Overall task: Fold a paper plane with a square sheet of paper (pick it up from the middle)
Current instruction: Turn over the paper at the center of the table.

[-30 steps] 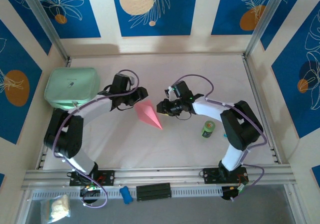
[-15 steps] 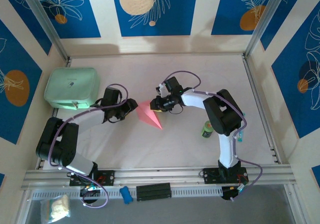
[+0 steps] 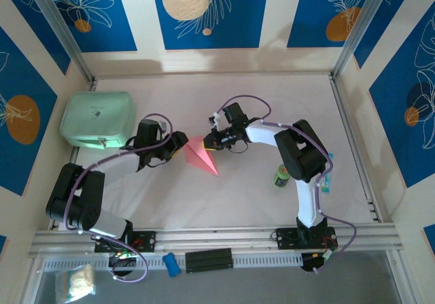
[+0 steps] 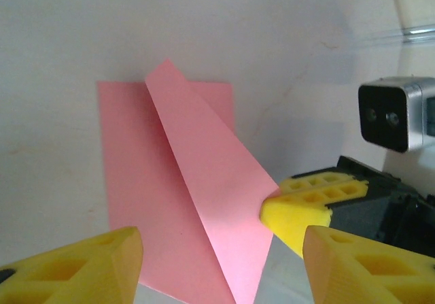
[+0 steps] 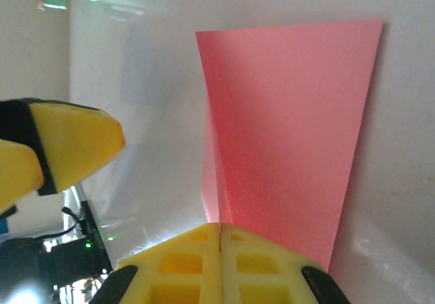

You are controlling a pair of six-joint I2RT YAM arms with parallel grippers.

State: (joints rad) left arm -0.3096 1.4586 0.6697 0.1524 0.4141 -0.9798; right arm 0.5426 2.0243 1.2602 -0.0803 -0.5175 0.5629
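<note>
The paper plane (image 3: pixel 202 156), a pink dart folded only part of the way, lies flat on the table (image 3: pixel 272 100) just left of the middle of the overhead view, its point aimed toward the lower right. One flap stands up along the centre crease. The right gripper (image 3: pixel 211 143) meets the plane at its upper edge. In the right wrist view its jaws are pressed together at the bottom of the frame, pinching the raised flap (image 5: pixel 212 181), probably to sharpen the crease or pin the paper for the next fold. The left gripper (image 3: pixel 180 145) waits just beside the plane's left edge with its jaws spread, likely ready to take the other side. Further out, a mint-green case (image 3: pixel 97 119) sits at the upper left and a small green can (image 3: pixel 283 175) at the right, both well apart from the folding. By count: one plane, two grippers, one case, one can.
</note>
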